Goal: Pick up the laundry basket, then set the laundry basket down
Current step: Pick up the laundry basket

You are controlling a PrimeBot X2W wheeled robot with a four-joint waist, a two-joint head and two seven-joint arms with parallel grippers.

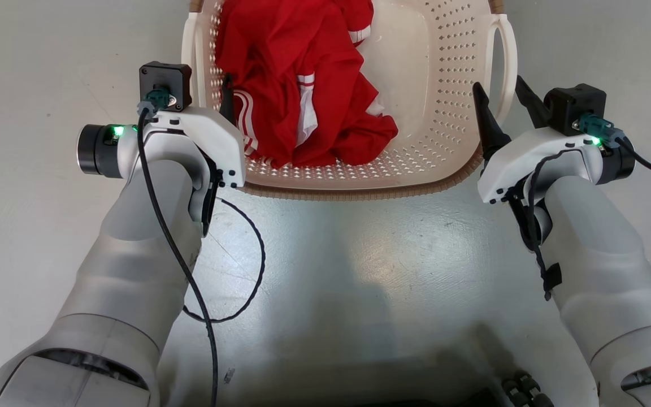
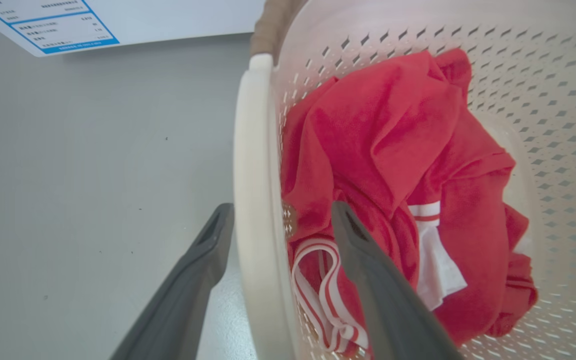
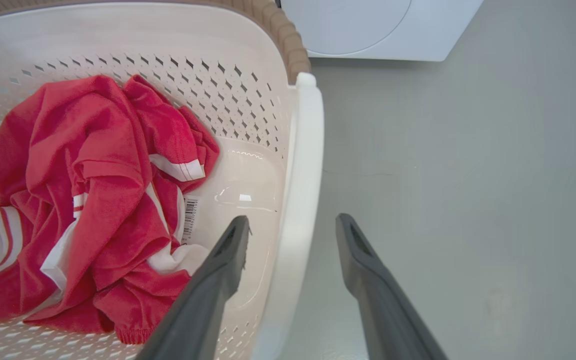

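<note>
1. Head view: the laundry basket (image 1: pixel 450 113) sits on the floor (image 1: pixel 359 254) straight ahead, at top centre. It has cream-white perforated walls, a brown woven-look rim and a white loop on each side. A crumpled red garment (image 1: pixel 291 73) with white stripes lies inside, toward the robot's left. The floor is pale grey and glossy. The left gripper (image 1: pixel 212 90) is at the left loop handle (image 1: pixel 192 51), with one dark finger inside the basket and the other hidden behind the wrist block. The right gripper (image 1: pixel 497 82) has its jaws spread astride the right loop handle (image 1: pixel 509 56).
2. Left wrist view: the jaws are spread with the white handle between them, one finger over the floor and one over the garment. I cannot tell whether either touches the handle. At top left is a blue-bordered label (image 2: pixel 43 25), its print too small to read.
3. Right wrist view: the jaws are spread either side of the handle, the inner finger over the basket's smooth bottom. A barcode tag (image 3: pixel 190 220) shows on the garment, its digits illegible. A white appliance (image 3: pixel 368 30) stands beyond the basket.
</note>
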